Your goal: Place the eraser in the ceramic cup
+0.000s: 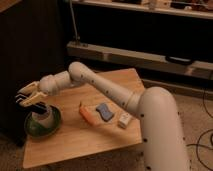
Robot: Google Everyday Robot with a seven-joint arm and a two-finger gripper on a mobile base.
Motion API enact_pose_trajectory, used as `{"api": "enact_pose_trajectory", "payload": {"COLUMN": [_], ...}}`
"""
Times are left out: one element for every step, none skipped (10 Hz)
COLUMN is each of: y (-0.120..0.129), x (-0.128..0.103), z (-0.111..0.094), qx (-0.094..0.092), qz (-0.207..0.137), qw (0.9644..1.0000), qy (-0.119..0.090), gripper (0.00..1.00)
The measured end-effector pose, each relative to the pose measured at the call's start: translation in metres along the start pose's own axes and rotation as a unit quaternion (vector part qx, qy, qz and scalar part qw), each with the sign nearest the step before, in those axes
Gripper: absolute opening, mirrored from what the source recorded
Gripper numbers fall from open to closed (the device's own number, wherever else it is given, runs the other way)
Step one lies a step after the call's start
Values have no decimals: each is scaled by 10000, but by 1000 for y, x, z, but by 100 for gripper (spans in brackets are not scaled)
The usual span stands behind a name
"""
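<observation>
- the gripper (31, 100) hangs over the left side of the wooden table (75, 142), right above the ceramic cup (44, 116); the cup stands inside the green saucer (35, 129) near the table's left edge
- the fingers pinch the eraser (29, 101), a dark bar seen between the pale finger pads; so the pick-up looks done and the carry looks nearly done, as far as one can judge
- what is left, by my reading: bring the bar down into the cup's mouth and let go; the eraser is not yet in the cup
- the eraser's long axis lies close to level, running roughly from the table's left edge towards its middle, a little tilted; its far end sits just over the cup's rim; whether it touches the rim i cannot tell
- held level like that, a long bar may lie across the mouth rather than drop in; one end tipped downward would probably serve better
- the orange carrot (86, 114), the small blue block (104, 112) and the white bottle (124, 119) lie near the table's middle, well apart from the cup
</observation>
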Motion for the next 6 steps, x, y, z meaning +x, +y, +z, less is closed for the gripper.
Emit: {"api": "enact_pose_trajectory", "payload": {"y": [-1,-3,-5,-7,-8,-8], "x": [9,17,23,31,37,42], "z": [-1,-5,-7,-9,-10,-10], "qx": [43,101,147,189,219,259], "qz": [2,8,3,9,-1,-33], "qw": [10000,9999,9998,9997,9997,9996], "qy": [46,79,118,152,142,72], "gripper": [0,1,5,18,28,40]}}
